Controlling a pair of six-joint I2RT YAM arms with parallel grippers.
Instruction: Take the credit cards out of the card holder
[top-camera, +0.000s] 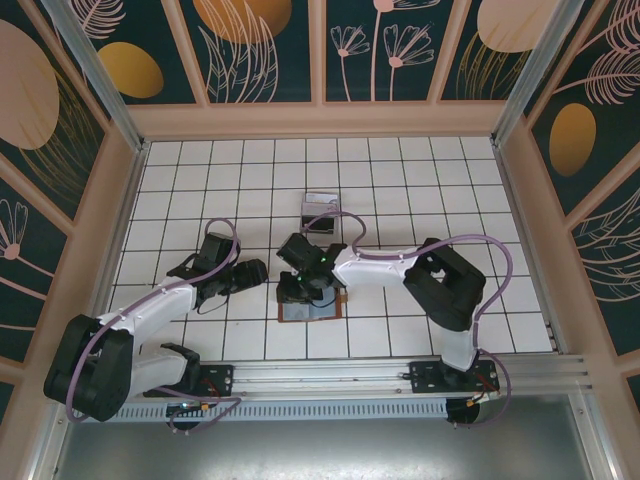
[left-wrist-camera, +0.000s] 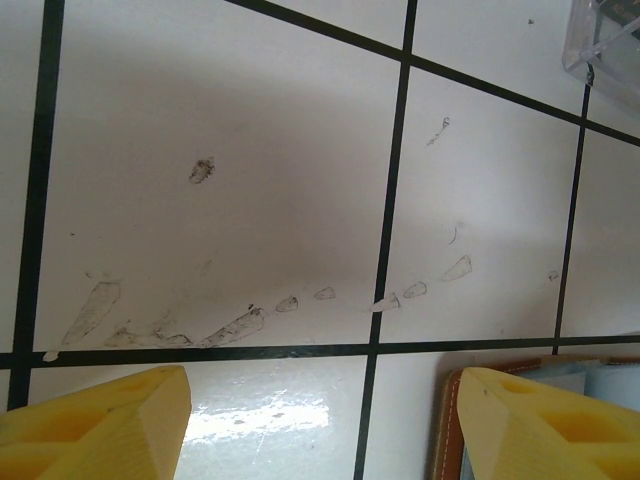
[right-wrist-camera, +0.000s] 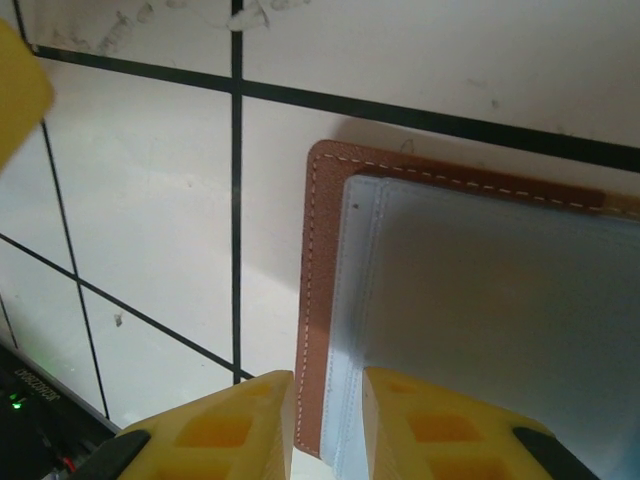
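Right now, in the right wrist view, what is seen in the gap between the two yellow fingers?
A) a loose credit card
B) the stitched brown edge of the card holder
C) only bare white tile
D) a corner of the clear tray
B: the reddish-brown stitched edge of the card holder runs down into the narrow gap of the right gripper.

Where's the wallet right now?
In the overhead view the wallet lies on the tiled table near the front centre, under the right hand, with the clear tray just behind it.
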